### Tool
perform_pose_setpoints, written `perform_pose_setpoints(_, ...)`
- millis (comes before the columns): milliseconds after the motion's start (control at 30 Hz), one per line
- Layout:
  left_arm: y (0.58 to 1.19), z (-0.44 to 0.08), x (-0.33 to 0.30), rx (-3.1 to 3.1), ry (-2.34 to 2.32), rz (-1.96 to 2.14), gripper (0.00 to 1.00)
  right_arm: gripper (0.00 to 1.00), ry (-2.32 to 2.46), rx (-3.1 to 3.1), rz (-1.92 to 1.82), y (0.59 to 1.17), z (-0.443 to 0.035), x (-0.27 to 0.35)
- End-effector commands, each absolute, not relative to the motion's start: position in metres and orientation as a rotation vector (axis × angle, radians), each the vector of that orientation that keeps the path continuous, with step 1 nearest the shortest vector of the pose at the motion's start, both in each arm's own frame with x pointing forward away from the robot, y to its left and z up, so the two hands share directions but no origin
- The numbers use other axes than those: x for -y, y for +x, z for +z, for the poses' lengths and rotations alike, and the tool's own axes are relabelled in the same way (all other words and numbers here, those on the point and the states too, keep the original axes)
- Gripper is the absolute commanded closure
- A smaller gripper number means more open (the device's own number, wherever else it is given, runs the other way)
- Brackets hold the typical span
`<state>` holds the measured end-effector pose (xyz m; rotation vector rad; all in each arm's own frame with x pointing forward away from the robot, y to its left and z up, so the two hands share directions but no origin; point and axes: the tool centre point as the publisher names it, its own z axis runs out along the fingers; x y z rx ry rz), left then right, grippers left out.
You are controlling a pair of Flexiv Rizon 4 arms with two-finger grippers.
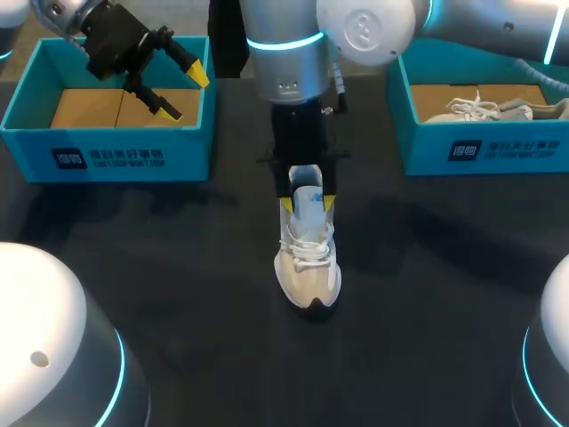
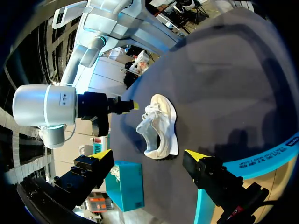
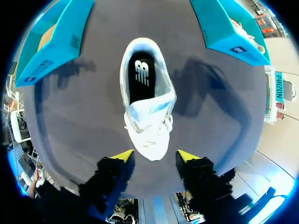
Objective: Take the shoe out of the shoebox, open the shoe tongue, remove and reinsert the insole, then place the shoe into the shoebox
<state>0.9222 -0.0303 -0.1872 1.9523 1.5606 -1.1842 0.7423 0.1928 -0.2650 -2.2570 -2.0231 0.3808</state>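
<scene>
A white shoe [image 1: 307, 260] stands upright on the dark table, toe toward the near edge. In the right wrist view the shoe [image 3: 147, 100] shows a black insole [image 3: 141, 77] inside and a raised tongue. My right gripper [image 1: 308, 205] hangs over the shoe, its yellow tips on either side of the tongue as seen from above. In its own view the right gripper [image 3: 154, 155] is open and apart from the shoe. My left gripper [image 1: 183, 92] hovers open and empty above the left shoebox [image 1: 107, 151]. From the left gripper [image 2: 149, 155] the shoe [image 2: 159, 126] lies ahead.
The left teal shoebox holds only brown cardboard. A second teal shoebox [image 1: 484, 147] at the back right holds another white shoe [image 1: 489, 108]. Dark table surface [image 1: 427, 294] surrounds the shoe on all sides.
</scene>
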Motion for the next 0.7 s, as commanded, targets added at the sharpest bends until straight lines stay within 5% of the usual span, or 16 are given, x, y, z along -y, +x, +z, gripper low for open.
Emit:
perform_pose_setpoints(33,0.921,-0.187,0.03,-1.563,1.953,-1.178,0.0,0.6,-2.26,2.008,0.34,0.732,-0.273,-0.188)
perform_pose_setpoints(700,0.921,-0.187,0.03,-1.563,1.953,-1.178,0.0,0.73,-2.196,2.044,0.32,0.753,-0.292,-0.192)
